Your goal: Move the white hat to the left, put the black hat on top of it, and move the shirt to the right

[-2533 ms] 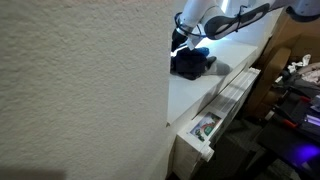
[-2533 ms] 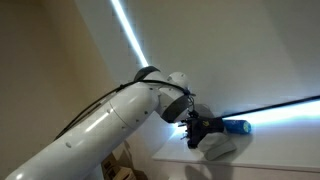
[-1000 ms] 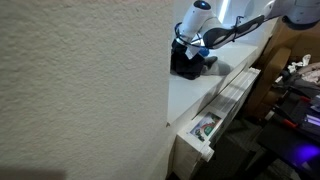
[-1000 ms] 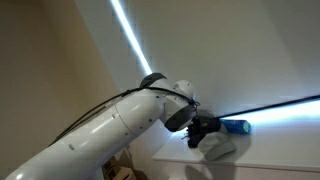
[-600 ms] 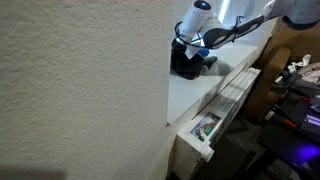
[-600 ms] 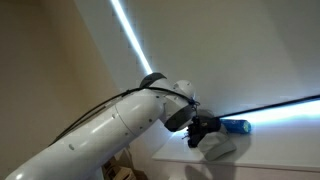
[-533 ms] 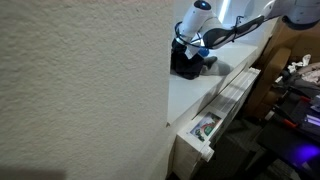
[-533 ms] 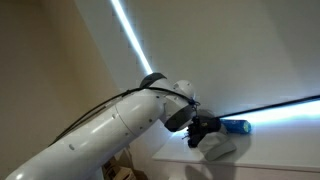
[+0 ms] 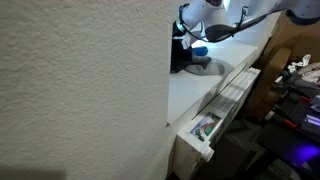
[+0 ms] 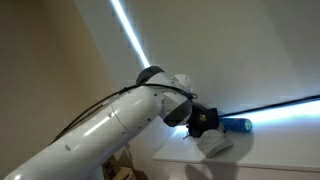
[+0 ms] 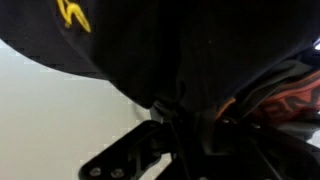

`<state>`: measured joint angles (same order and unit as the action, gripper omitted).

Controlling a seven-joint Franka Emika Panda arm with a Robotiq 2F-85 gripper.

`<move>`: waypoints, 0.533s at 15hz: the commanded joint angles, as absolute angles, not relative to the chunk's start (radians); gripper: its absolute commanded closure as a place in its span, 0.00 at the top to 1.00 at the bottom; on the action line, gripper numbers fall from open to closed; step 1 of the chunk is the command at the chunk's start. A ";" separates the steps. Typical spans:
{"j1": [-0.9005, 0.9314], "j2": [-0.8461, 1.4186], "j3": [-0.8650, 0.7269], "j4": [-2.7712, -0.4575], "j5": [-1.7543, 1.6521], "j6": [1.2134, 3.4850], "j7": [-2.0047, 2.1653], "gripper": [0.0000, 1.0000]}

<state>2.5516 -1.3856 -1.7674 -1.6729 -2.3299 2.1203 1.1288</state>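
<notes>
now my jaws are clamped on the black hat (image 11: 170, 45), its dark cloth with yellow stitching filling the wrist view.
in an exterior view it hangs close beside the white hat (image 9: 206, 66), which lies on the pale surface (image 9: 195, 100) by the wall (image 9: 80, 80).

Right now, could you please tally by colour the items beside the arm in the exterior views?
Black: 1, the black hat
White: 1, the white hat
Bright blue: 1, the blue item
Total: 3
</notes>
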 commanded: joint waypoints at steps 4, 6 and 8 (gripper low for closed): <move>2.461 -1.364 -1.672 -1.807 -2.300 1.926 1.115 0.53; 2.445 -1.397 -1.652 -1.803 -2.172 1.926 1.060 0.67; 2.439 -1.415 -1.642 -1.781 -2.051 1.935 0.998 0.82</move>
<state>2.4762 -1.3736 -1.6789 -1.7709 -2.1829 1.9476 1.0922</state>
